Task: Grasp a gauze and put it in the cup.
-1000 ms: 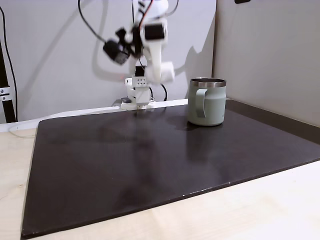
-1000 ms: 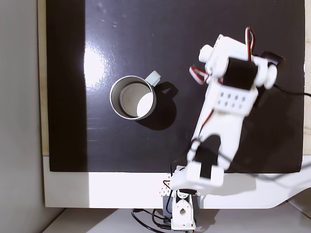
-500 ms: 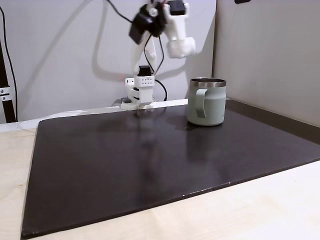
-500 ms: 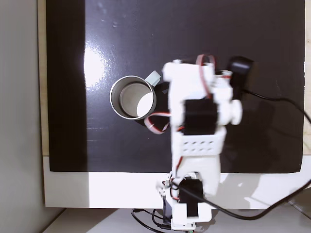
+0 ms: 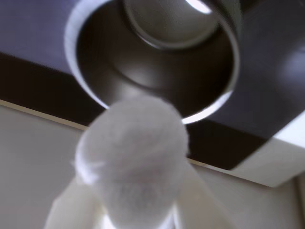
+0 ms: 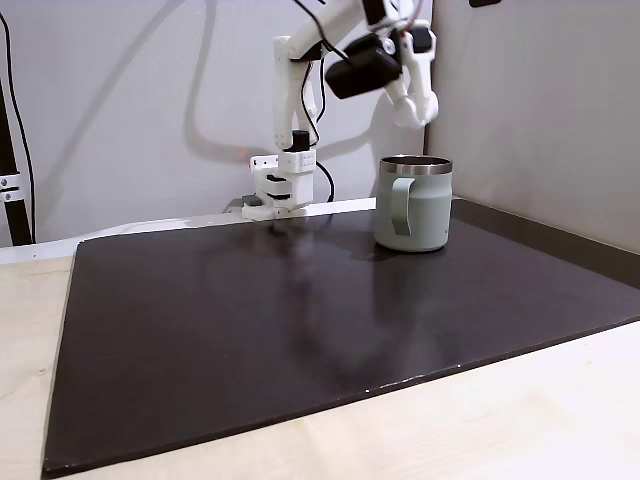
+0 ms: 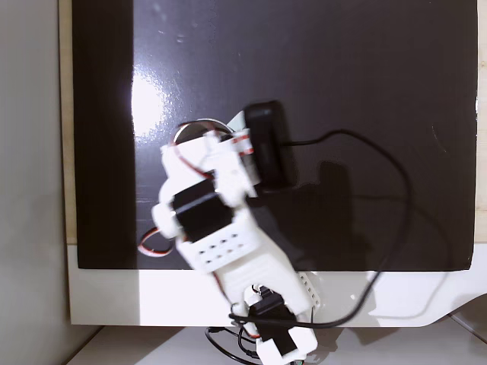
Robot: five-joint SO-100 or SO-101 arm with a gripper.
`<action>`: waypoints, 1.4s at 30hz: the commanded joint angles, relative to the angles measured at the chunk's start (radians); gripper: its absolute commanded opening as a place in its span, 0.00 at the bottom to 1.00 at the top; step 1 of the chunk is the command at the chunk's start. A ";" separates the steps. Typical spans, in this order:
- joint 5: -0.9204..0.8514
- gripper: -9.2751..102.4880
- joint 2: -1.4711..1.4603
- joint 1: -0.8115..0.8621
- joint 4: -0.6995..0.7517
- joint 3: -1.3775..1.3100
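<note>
- As the wrist view looks down along the pale fingers, the gripper is pinching the gauze, a white fuzzy roll seen end-on, its long axis pointing toward the lens. The open mouth of the cup lies just beyond the roll, toward the top of the picture, with the steel rim ringing a dark interior; the roll's far end overlaps the near rim, so the mouth sits ahead of and below the load.
- In a fixed view from the side, the gripper hangs just above the steel rim of the cup, which stands upright on the dark mat, handle facing the camera. The gauze itself is too small to make out here.
- In a fixed view from above, the arm covers most of the cup; a sliver of rim shows at its upper left edge. Judged from this, the drop calls for little more than release, provided the roll is centred over the mouth.
</note>
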 commanded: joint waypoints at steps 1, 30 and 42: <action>0.009 0.08 0.057 -0.029 0.005 0.018; 0.011 0.08 -0.048 0.025 0.000 0.038; 0.002 0.42 -0.034 0.026 0.000 0.067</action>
